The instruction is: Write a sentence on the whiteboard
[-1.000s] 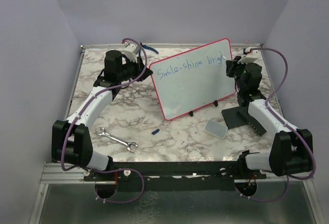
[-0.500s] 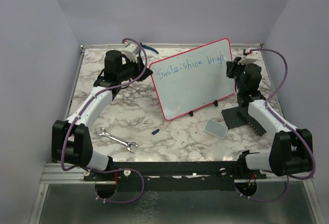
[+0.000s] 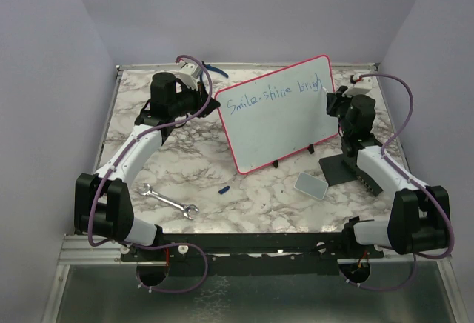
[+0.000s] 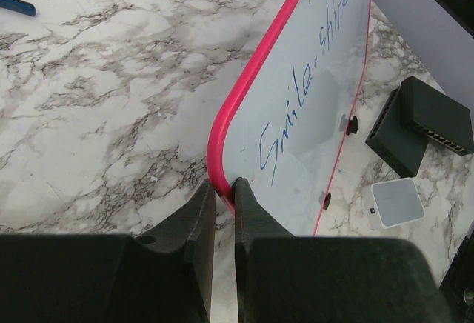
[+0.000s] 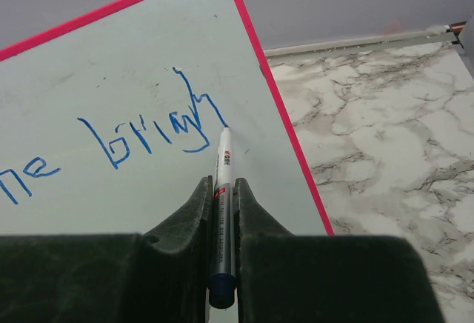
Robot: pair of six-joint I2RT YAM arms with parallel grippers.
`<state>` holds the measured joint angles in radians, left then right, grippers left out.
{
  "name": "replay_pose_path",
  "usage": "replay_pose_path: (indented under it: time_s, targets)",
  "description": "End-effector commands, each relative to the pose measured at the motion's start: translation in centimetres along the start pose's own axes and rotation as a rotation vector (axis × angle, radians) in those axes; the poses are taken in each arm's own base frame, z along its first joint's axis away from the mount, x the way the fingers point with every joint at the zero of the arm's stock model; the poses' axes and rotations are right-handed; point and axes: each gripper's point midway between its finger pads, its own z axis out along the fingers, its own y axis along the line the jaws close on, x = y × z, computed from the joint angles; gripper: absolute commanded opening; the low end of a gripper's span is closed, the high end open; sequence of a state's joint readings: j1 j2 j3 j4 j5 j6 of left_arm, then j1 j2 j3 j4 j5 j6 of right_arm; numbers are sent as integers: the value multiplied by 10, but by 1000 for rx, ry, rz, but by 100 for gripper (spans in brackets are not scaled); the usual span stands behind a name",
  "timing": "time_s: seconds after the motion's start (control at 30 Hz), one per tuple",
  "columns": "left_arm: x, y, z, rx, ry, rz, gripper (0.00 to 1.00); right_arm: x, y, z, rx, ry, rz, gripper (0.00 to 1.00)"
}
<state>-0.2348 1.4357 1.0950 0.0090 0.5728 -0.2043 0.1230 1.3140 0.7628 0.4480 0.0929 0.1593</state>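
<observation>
The right gripper (image 5: 221,187) is clenched on the pen (image 5: 224,156), whose long axis runs straight ahead out of the jaws, its tip touching the whiteboard (image 5: 111,49) at the tail of the "h". The sentence (image 5: 144,127) ends at "brigh". The missing "t" would go just right of the tip, in the narrow strip before the frame (image 5: 279,108). The left gripper (image 4: 222,188) pinches the whiteboard's near corner, likely to steady it.

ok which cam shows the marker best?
Right wrist: the marker sits close up in the right claw, tip on the board. Left wrist catches only its front end at the top edge; top view shows a speck.
</observation>
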Motion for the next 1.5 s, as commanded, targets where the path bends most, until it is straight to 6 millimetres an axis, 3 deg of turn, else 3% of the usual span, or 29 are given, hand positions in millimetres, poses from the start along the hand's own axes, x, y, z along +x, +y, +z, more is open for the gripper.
replay_pose_path:
  time_s: [0.0, 0.17, 0.27, 1.47]
  targets:
    - [-14, -5, -7, 13, -41, 60, 0, -16, -4, -3, 22, -35, -3, 1]
    - [-14, -4, -7, 8, -43, 61, 0, -40, -2, -18, 13, -99, 2, 1]
    - [-14, -5, -7, 10, -42, 61, 0, -45, -2, -17, 18, -101, -2, 1]
    - [-12, -5, -7, 18, -37, 73, 0, -33, -10, 13, 64, -67, -35, 1]
